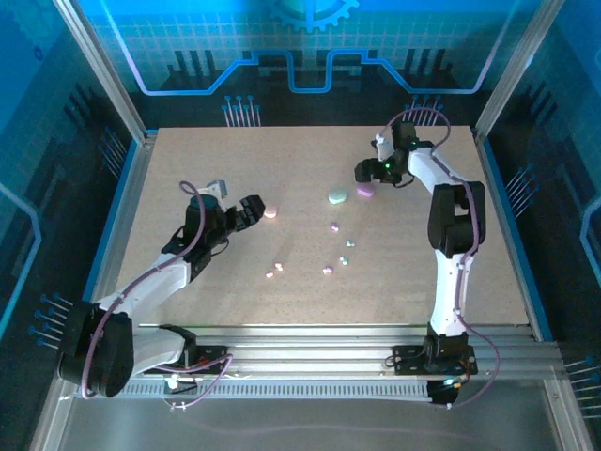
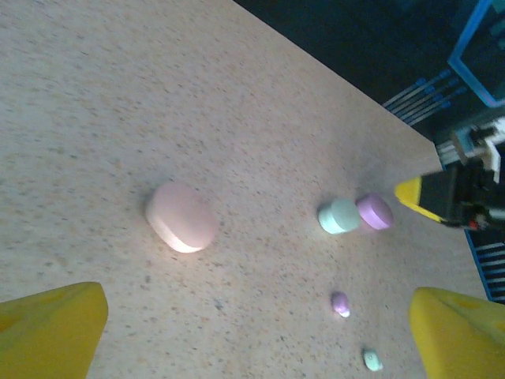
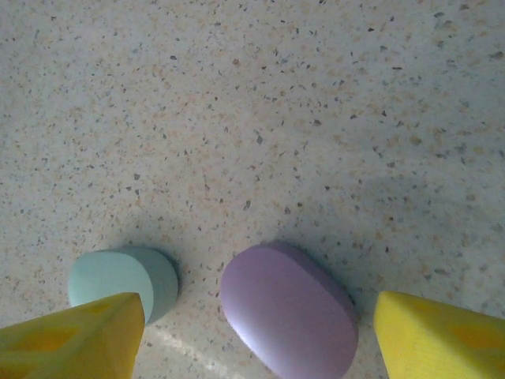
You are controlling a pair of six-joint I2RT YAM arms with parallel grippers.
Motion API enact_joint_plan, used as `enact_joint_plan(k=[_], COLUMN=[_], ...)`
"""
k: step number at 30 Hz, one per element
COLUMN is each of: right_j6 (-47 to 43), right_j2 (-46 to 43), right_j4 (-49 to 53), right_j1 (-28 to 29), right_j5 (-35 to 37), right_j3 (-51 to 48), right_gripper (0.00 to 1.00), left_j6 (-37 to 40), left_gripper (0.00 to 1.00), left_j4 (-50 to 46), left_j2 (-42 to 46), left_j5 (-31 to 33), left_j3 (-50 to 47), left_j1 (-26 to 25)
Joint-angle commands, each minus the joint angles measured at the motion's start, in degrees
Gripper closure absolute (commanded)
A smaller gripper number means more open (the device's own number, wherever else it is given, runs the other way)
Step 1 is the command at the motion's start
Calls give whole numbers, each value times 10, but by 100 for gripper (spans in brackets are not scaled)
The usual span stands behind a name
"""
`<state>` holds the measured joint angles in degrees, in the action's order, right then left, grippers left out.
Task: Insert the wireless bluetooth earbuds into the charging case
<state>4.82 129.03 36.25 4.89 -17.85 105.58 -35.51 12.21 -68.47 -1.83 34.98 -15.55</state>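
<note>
From above, the left gripper sat just beside the pink case and the right gripper hung over the purple case beside the mint case, while the wireless bluetooth earbuds lay scattered loose on the table, none in a case. The left wrist view showed its jaws wide apart, the closed pink case ahead. The right wrist view showed yellow fingers apart, flanking the purple case without touching it.
</note>
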Motion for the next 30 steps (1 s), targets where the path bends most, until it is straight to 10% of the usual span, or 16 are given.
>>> enact_joint_plan(k=[1, 15, 30], right_j6=[-31, -83, -124], right_j2=[39, 31, 66], right_j4=[90, 121, 120], right_j1=[9, 24, 67], right_j5=[-24, -21, 164], right_j3=[64, 48, 76], right_gripper=[23, 32, 40], left_j6=[15, 50, 55], left_gripper=[1, 1, 1], left_j4=[-8, -40, -36], left_j2=[-15, 16, 22], left_j5=[-15, 1, 44], left_j3=[25, 34, 36], left_j1=[-12, -14, -12])
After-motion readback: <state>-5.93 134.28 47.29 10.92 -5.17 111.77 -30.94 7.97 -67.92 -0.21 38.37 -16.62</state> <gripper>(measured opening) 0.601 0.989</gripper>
